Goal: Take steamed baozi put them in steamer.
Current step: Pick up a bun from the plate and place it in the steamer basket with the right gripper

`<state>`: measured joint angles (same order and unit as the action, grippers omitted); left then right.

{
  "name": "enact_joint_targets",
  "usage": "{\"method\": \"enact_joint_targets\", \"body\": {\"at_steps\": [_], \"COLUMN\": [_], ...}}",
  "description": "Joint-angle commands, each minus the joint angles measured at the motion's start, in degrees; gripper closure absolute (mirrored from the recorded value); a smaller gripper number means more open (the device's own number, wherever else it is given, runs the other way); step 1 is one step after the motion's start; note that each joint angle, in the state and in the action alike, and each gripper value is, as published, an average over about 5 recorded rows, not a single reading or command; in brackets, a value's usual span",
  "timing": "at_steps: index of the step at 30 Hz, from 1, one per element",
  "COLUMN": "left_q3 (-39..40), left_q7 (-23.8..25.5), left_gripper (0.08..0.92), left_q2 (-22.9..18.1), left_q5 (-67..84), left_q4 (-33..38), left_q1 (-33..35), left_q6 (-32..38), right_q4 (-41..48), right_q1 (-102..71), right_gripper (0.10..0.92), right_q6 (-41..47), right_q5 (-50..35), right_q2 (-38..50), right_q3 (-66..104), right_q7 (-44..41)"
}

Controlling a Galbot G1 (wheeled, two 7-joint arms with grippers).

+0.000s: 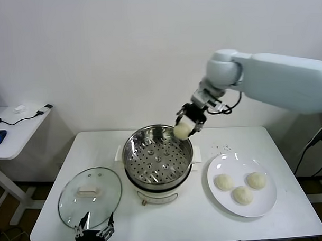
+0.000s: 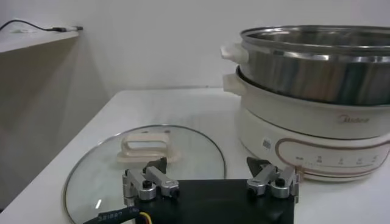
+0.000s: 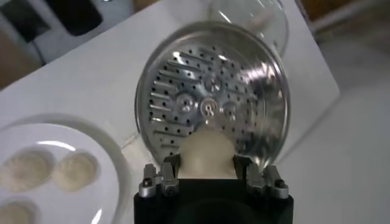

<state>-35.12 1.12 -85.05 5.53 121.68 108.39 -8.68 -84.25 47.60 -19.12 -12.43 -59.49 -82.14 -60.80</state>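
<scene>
Step in hand: carrying the first bun across; the right gripper [image 1: 186,124] is clenched on one baozi [image 1: 181,131], held in the air over the far right rim of the steamer [image 1: 158,162].
Steamer: open on the white counter [image 1: 267,143], its perforated tray [image 3: 210,106] bare, nothing in it yet.
Remaining buns: three steamed baozi [image 1: 242,194] sit on the white plate [image 1: 227,200], just right of the steamer.
Left gripper [image 1: 94,233]: parked low at the counter's near edge by the glass lid [image 1: 90,195], fingers spread, holding nothing.
Next move, as I judge it: shift inward over the tray, lower, then release, leaving room for three more.
</scene>
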Motion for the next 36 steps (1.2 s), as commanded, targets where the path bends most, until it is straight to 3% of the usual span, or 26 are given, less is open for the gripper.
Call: {"method": "enact_joint_targets", "body": {"at_steps": [1,10,31,36], "left_q3": [0.2,0.6,0.6,0.4], "left_q7": [-0.1,-0.1,-0.2,-0.2], "left_gripper": [0.177,0.177,0.177,0.177], "left_q2": [-0.3,-0.7,-0.4,-0.4], "left_q5": [-1.0,-1.4,-1.1,-1.1], "left_q4": [-0.5,-0.5,-0.5,-0.3], "left_q1": [0.0,0.0,-0.7,-0.6], "left_q6": [0.4,0.4,0.7,0.7], "right_q4": [5.0,15.6,32.1,32.1], "right_q1": [-6.7,-15.6,-22.3,-21.3], "right_gripper": [0.423,0.423,0.421,0.319], "right_q6": [-16.1,-17.7,-19.4,-20.0], "right_q5": [18.6,25.2,27.0,24.3], "right_q2": [-6.5,-10.0,-18.7,-18.9], "right_q3": [0.6,4.7,7.7,7.4], "right_q7": [4.5,7.6,10.9,10.8]}}
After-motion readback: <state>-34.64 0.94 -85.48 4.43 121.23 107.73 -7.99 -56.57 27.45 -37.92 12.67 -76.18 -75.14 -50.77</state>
